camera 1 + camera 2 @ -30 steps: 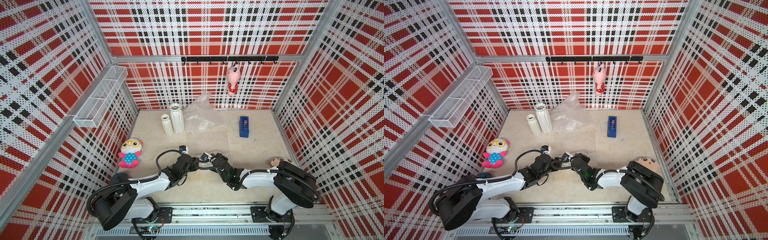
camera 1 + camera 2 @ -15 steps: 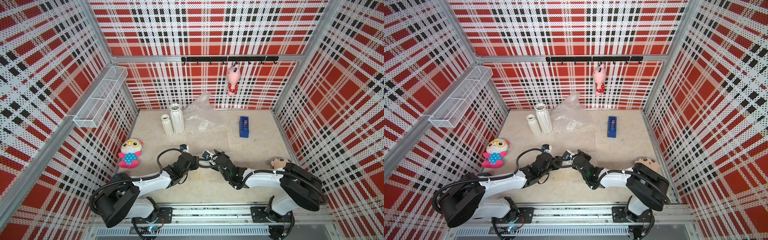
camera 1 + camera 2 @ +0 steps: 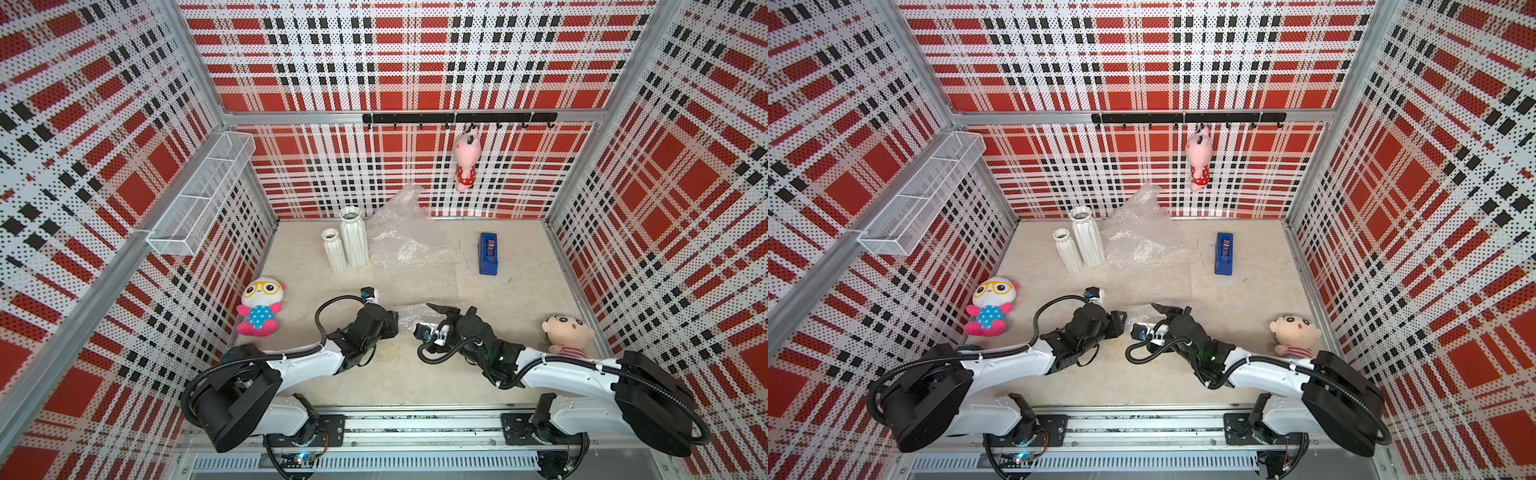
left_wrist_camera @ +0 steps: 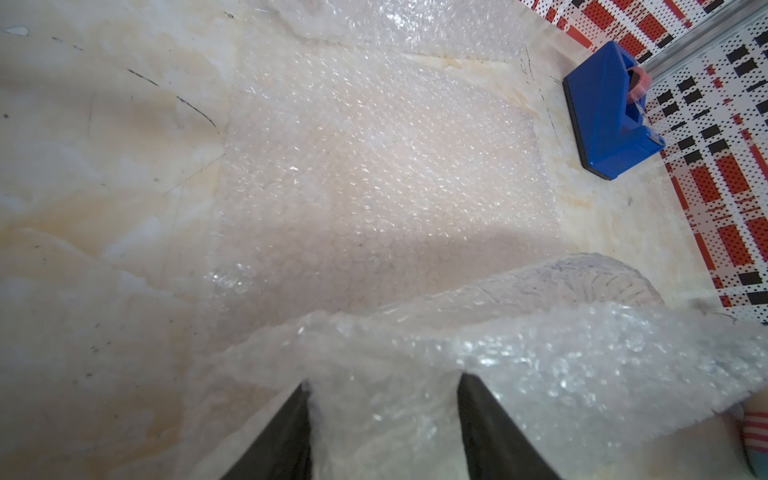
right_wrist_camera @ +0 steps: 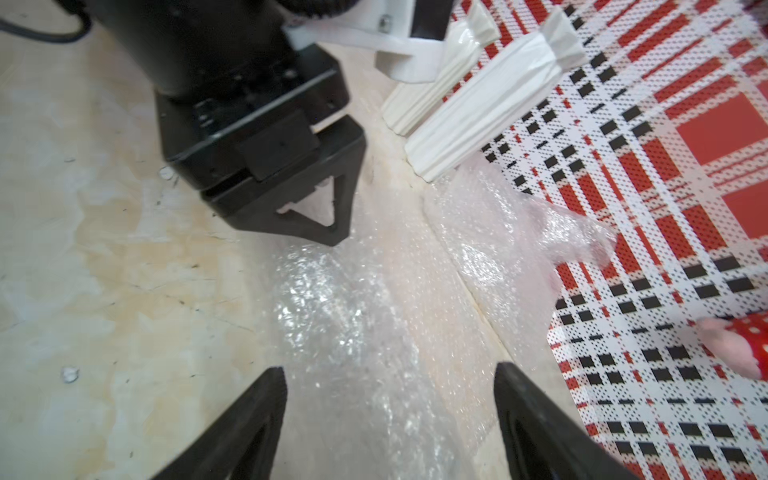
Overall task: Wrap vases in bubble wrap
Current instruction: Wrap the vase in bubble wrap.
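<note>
Gripping the rolled near edge of a translucent bubble wrap sheet (image 4: 374, 166), the left gripper (image 4: 382, 384) presses its black jaws into the plastic from both sides. A clear glass cylinder vase (image 4: 615, 278) lies on its side inside that roll, one end showing past the wrap. The right gripper (image 5: 388, 374) holds nothing: its jaws stand wide apart over the same sheet, and it faces the left gripper from just beside it.

Taking the back wall as twelve o'clock, both grippers sit near the middle of the beige marbled tabletop (image 3: 299, 266), and the sheet lies flat from them toward twelve o'clock. At eleven o'clock a short white ribbed ceramic vase (image 3: 333, 249) and a taller white ribbed ceramic vase (image 3: 353, 237) stand upright, side by side. A crumpled bubble wrap sheet (image 3: 399, 232) rises against the wall at twelve o'clock, just beside the taller vase. A blue tape dispenser (image 3: 488, 253) sits at one o'clock, apart from the wrap.
</note>
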Available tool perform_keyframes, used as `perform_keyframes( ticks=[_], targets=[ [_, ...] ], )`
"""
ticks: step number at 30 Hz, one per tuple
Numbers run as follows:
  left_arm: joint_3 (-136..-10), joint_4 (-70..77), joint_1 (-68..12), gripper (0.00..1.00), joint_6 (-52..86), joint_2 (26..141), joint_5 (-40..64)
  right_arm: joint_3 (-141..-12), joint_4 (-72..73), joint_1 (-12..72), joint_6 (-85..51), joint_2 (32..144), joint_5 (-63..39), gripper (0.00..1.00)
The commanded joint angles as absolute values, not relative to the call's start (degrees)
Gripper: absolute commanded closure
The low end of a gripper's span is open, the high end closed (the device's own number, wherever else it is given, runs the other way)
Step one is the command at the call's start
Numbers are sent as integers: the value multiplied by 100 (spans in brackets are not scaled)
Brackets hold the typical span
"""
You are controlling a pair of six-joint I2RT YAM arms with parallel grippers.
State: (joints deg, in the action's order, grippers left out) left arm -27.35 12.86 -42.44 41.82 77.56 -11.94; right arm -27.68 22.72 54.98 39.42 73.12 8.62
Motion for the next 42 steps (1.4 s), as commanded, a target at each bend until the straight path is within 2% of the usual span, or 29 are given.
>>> perform_keyframes(
  ticks=[1,8,10,16,31,42],
  targets=[
    [-2769,1099,-4201,44,4025,7918,-1059,-2846,2031,5452,4720,7591,289,16],
    [-2774,1147,-4166,44,3991,7952,-976,-3104,2019,5279,5077,8153,340,13],
    [-2763,1159,-4157,44,3984,7954,-963,-3192,2043,5209,5132,8273,329,9],
    [-2751,1172,-4126,44,3965,7961,-927,-3457,1937,5033,5474,8736,422,8],
    [-2881,1183,-3984,44,3872,8127,-741,-3917,1790,4793,5899,9559,526,11],
    [-3257,1226,-3725,37,3753,8402,-508,-4256,1515,4615,6025,10059,386,16]
  ],
)
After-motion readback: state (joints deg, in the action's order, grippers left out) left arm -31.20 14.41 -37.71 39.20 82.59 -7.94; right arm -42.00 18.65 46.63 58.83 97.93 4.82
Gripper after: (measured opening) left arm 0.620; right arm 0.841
